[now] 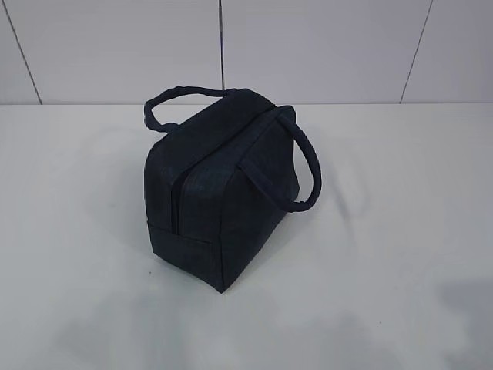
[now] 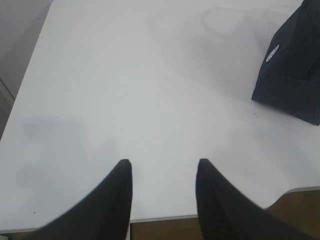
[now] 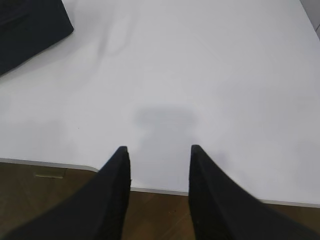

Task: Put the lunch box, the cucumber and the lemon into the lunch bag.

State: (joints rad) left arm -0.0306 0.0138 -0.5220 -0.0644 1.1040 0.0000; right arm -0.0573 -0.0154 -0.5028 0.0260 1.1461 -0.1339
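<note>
The dark navy lunch bag (image 1: 219, 189) stands on the white table, zipped shut, its two loop handles flopped out to either side. A corner of the lunch bag (image 2: 292, 70) with a small white round logo shows at the right of the left wrist view. Another corner of it (image 3: 30, 27) fills the top left of the right wrist view. My left gripper (image 2: 162, 162) hovers open over the table's near edge, nothing between its fingers. Open and empty too, my right gripper (image 3: 159, 149) hangs over the same edge, right of the bag. The lunch box, cucumber and lemon are out of view. Neither gripper appears in the exterior view.
The white table (image 1: 400, 231) ends at a pale wall (image 1: 323, 46) behind the bag. Its near edge (image 3: 160, 191) runs below both grippers, with brown floor (image 3: 155, 215) beyond it. The table's left edge (image 2: 22, 85) shows in the left wrist view.
</note>
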